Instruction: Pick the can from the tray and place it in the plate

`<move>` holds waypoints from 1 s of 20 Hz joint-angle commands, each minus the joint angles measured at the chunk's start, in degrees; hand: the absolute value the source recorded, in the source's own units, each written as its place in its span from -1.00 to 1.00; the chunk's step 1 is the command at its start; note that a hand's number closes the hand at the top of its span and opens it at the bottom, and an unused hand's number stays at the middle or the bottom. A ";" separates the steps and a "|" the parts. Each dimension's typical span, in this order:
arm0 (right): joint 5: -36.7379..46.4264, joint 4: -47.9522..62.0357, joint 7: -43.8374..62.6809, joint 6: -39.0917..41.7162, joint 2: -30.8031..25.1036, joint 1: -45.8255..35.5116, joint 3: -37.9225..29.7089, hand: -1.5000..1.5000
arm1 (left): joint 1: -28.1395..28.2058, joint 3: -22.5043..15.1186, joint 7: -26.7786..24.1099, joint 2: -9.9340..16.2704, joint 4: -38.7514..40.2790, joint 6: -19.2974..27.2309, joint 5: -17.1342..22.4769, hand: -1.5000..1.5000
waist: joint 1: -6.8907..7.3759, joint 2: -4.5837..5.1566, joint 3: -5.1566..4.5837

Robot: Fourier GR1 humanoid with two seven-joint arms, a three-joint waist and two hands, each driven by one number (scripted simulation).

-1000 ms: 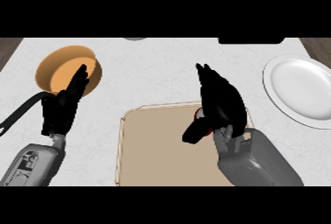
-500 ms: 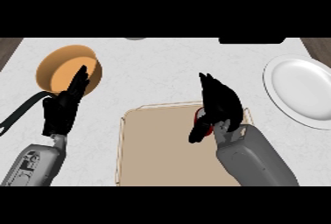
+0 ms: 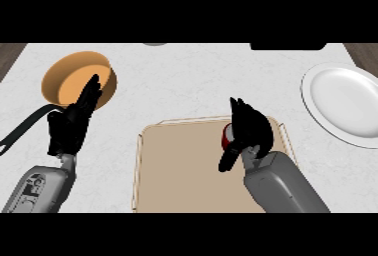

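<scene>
A red can (image 3: pixel 227 135) stands near the far right corner of the beige tray (image 3: pixel 184 172); only a sliver of it shows at the left side of my right hand (image 3: pixel 249 131). That hand is right against the can and covers most of it, with its fingers curling around it and its thumb spread down to the left. The white plate (image 3: pixel 345 102) lies at the right edge of the counter, apart from the tray. My left hand (image 3: pixel 72 125) rests open at the left, fingers up.
An orange pan (image 3: pixel 77 80) with a black handle (image 3: pixel 22 131) sits at the far left, just behind my left hand. A dark object (image 3: pixel 288 46) and a small grey one (image 3: pixel 153 44) lie at the counter's far edge.
My right hand has drawn back toward me and lower over the tray's far right corner, settling against the can. The left hand has not moved.
</scene>
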 commanded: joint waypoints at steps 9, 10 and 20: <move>8.93 7.58 -3.09 -1.18 2.40 -1.35 -2.82 1.00 | 0.38 3.12 -1.56 -1.90 1.43 -3.47 -2.10 0.00 | 0.14 0.09 0.00; 8.70 -1.00 -1.13 1.31 1.01 4.06 -1.66 1.00 | 0.86 3.19 4.76 -0.43 -5.28 -3.41 -2.26 0.00 | 0.00 -0.05 0.02; 1.95 1.52 -30.61 3.11 -24.38 11.60 -16.32 1.00 | 1.63 4.43 0.72 -3.75 -0.51 -1.06 -3.86 0.00 | -4.64 0.31 0.45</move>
